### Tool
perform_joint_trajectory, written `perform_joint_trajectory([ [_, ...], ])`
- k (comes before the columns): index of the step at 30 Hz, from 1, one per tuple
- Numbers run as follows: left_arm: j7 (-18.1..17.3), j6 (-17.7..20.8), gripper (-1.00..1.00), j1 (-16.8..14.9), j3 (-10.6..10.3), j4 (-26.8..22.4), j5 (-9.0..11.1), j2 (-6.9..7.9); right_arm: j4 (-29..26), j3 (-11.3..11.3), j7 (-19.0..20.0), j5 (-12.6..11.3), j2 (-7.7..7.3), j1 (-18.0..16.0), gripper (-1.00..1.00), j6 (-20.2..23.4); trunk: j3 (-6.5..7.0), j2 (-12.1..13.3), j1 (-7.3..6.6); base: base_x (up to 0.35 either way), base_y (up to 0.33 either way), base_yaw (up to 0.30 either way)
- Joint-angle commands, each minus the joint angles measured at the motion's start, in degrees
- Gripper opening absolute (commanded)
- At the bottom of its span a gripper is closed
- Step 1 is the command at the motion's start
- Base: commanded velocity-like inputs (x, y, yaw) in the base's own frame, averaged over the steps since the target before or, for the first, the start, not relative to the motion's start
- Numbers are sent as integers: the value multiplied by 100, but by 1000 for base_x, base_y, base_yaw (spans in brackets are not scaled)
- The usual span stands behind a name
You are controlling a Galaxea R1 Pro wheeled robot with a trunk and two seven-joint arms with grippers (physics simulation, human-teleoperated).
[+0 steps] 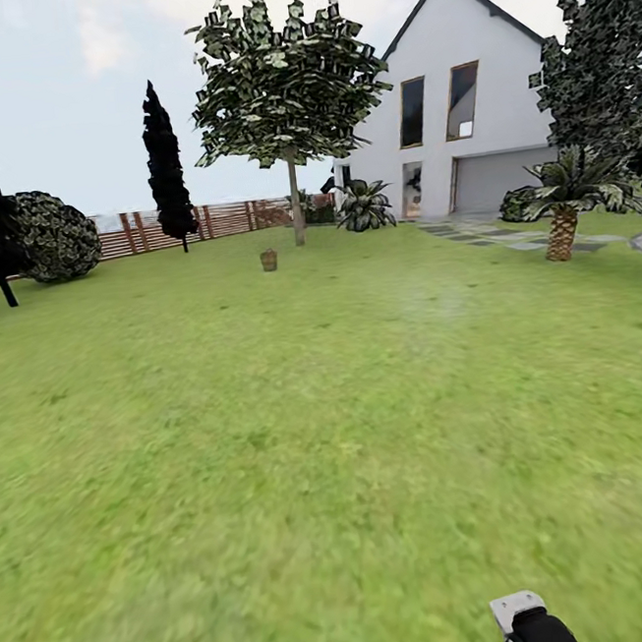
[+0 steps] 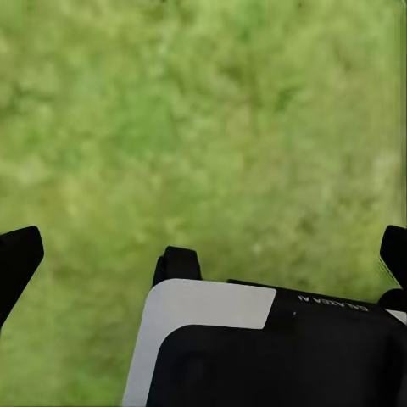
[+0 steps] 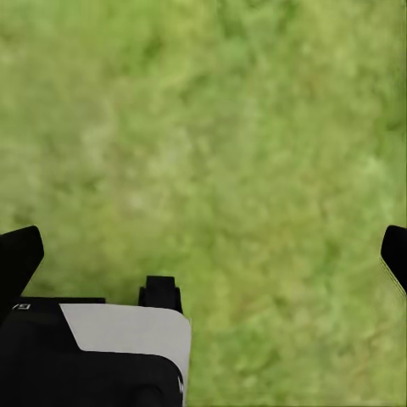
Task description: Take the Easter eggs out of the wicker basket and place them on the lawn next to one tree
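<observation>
While we look out from the head camera, the wicker basket [image 1: 269,259] stands small and far off on the lawn [image 1: 330,409], toward its far edge, just in front of the tree [image 1: 284,97] with the straight grey-brown trunk and round green crown. The basket is too small for us to tell what lies in it. Behind the tree runs a brown slatted fence [image 1: 153,230], with a narrow dark cypress [image 1: 166,164] before it. At the lawn's far right corner we see the white gabled house [image 1: 461,99], a grey stepping-stone path [image 1: 510,237] and a short palm [image 1: 561,207]. In the left wrist view, the left gripper [image 2: 208,254] has its dark fingers [image 2: 17,259] spread wide apart over bare grass, holding nothing. In the right wrist view, the right gripper [image 3: 203,254] likewise has its fingers [image 3: 19,254] wide apart above grass, holding nothing.
</observation>
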Motion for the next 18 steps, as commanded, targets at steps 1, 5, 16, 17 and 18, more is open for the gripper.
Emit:
perform_joint_trajectory([
  [1,-53,24,100,-4,11,-4,-46,-1,-5,16,-2,28,-5,-4,100,29,-6,-3,3,339,0,0],
  [5,-53,24,100,0,11,-5,-46,-1,-5,16,-2,24,-5,-1,100,29,-6,-3,3,339,0,0],
  [16,-28,16,100,-2,-3,63,-71,-220,69,3,-2,11,-91,-4,100,27,-6,-3,3,339,0,0],
  [17,-23,16,100,-3,-94,72,-72,-227,53,6,-7,20,-89,-4,100,34,-6,-3,3,339,0,0],
  [18,-21,16,100,-3,-123,73,-75,-228,46,6,-8,23,-89,-4,100,35,-6,-3,3,339,0,0],
])
